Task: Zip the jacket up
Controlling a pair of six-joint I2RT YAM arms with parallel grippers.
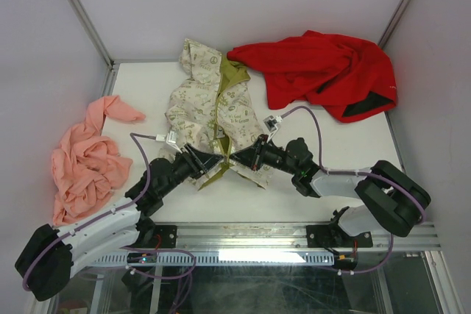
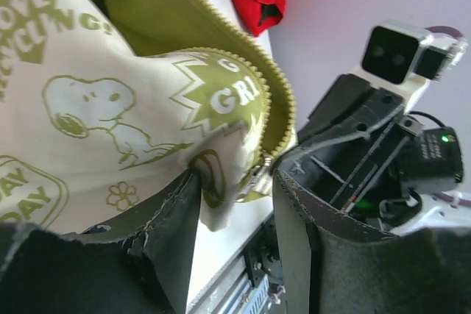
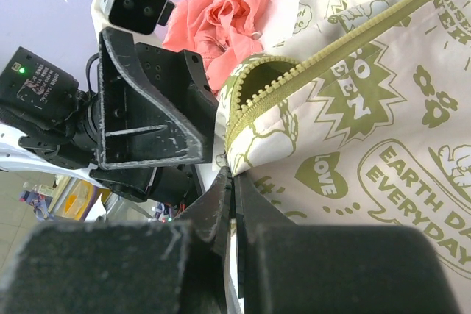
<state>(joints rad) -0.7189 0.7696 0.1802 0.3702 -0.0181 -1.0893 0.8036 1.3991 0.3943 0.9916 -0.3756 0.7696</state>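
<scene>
The cream jacket (image 1: 213, 108) with olive print lies unzipped mid-table, its olive lining showing along the open front. Both grippers meet at its bottom hem. My left gripper (image 1: 208, 161) is open. In the left wrist view the hem corner (image 2: 221, 145) and the metal zipper slider (image 2: 254, 179) hang between its fingers (image 2: 173, 233), and the fabric touches the left one. My right gripper (image 1: 237, 157) is shut on the other front edge. In the right wrist view its jaws pinch the hem just below the olive zipper teeth (image 3: 309, 71).
A red garment (image 1: 316, 71) lies at the back right and a salmon-pink garment (image 1: 85, 159) at the left edge. The metal rail (image 1: 243, 237) runs along the table's near edge. The two gripper heads sit almost nose to nose.
</scene>
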